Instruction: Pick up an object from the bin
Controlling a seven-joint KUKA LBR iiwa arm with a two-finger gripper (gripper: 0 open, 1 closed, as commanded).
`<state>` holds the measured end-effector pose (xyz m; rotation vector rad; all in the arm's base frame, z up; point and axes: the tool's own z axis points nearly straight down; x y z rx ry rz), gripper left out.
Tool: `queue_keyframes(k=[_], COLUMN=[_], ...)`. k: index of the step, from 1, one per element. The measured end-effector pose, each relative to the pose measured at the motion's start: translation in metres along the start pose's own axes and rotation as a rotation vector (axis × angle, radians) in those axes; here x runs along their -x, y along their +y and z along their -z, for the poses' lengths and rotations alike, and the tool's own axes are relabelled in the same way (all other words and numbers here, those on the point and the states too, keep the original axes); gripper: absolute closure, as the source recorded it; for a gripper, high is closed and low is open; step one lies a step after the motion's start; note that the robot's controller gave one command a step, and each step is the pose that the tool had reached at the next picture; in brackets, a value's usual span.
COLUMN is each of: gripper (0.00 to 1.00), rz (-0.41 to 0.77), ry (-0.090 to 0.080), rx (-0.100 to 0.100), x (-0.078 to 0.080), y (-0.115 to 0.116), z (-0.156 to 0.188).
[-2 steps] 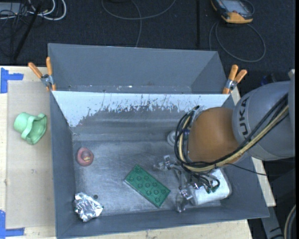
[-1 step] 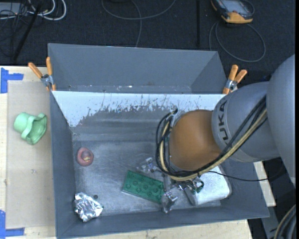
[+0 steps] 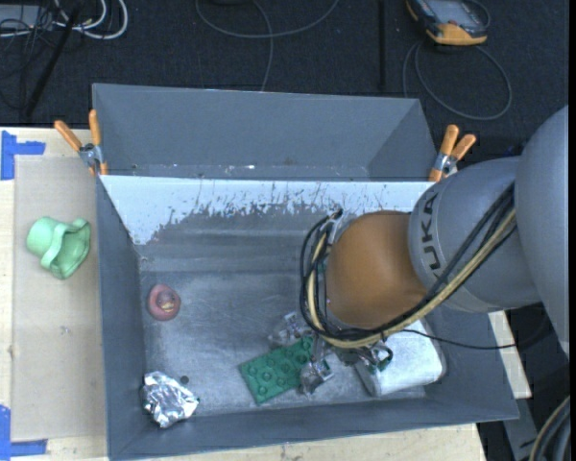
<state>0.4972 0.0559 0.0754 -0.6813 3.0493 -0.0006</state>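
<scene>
My gripper is low in the bin's front middle, under the arm's orange cover, and it is open. One finger shows at the far side of a flat green studded plate and the other at its near right corner, so the plate's right end lies between them. A white blocky thing lies just right of the gripper, partly hidden by the arm.
A small pink ball rests near the left wall. A crumpled lump of silver foil sits in the front left corner. The arm and its cables cover the bin's right half.
</scene>
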Motion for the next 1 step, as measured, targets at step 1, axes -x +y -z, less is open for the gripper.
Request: queue_keyframes(k=[1], gripper=[1.0], rz=[0.027], ry=[0.01], rx=[0.003], x=[0.0143], y=[0.0086], z=[0.1462])
